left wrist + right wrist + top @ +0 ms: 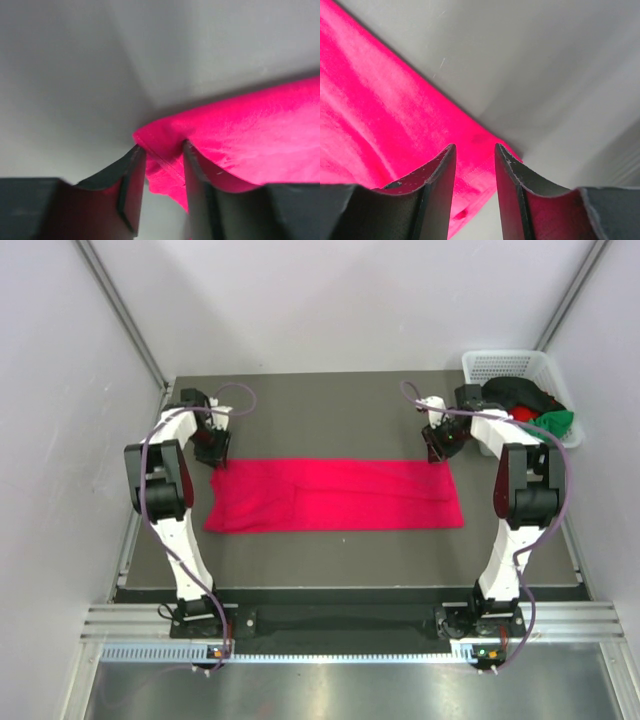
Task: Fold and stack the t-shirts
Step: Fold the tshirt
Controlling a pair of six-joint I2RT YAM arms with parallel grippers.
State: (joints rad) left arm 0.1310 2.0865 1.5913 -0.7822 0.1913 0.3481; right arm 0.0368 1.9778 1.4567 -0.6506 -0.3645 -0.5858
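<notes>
From above, one crimson-pink t-shirt (335,495) lay on the dark table (330,410), already folded into a long band running from one arm to the other. The left gripper (212,448) stood at its far left corner and the right gripper (438,445) at its far right corner. At the back right sat one white basket (500,360), and I counted three more garments in it: one black (515,392), one red (522,415) and one green (555,422). I judged the job barely begun, as the band needed folding across, three shirts waited and nothing was stacked.

Through the left wrist camera, the two fingers (131,180) stood apart with the shirt's hem bunched in the gap. Some cloth draped over one finger, and it did not look pinched tight.

Through the right wrist camera, the jaws were likewise apart, straddling the flat corner of the shirt (385,115) with bare table beyond.
</notes>
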